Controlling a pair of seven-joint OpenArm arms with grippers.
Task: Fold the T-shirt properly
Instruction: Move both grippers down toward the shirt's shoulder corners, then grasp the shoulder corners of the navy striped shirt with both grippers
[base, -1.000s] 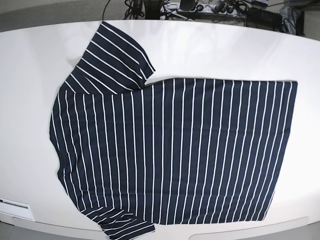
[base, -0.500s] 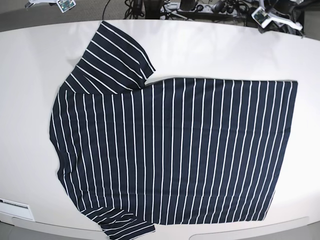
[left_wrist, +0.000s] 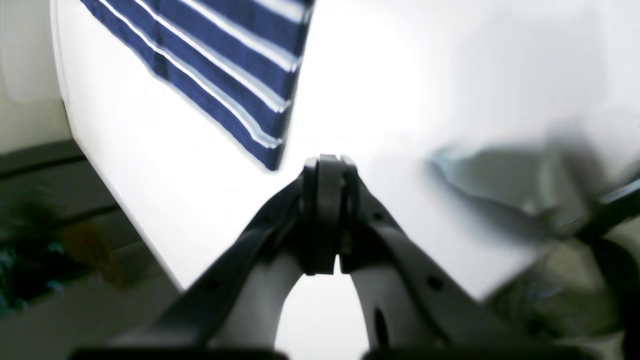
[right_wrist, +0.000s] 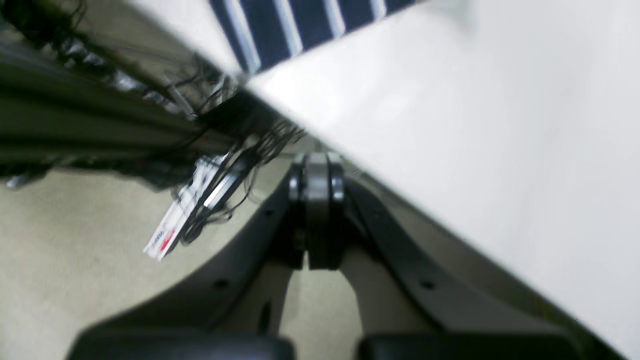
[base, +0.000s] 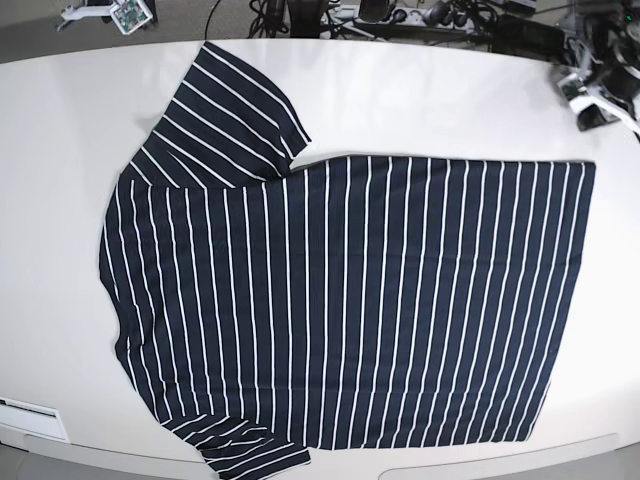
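One garment occupies the work area: the T-shirt (base: 350, 300), dark navy with thin white stripes, lies spread flat on the white counter (base: 60, 200). In the base view its body runs across the counter with the hem edge on that view's right and the shoulder end on that view's left. One short sleeve extends toward the far counter edge at upper left; the other sleeve lies at the near edge at lower left, partly cut off by the frame. No fold is present in the fabric.

Both arms sit at the far side of the counter, apart from the fabric. The left gripper (base: 590, 95) appears at the far right corner of the base view, above bare counter just beyond the hem corner of the T-shirt. In the left wrist view the left gripper (left_wrist: 327, 165) has its jaws pressed together with nothing between them, over bare counter surface; the striped hem corner lies near it without contact.

The right gripper (base: 105, 12) appears at the top left edge of the base view, beyond the counter's far edge. In the right wrist view the right gripper (right_wrist: 316, 165) is likewise closed and empty, positioned over the floor beside the counter edge, with a bundle of cables (right_wrist: 220, 150) behind it. Both wrist views are blurred.
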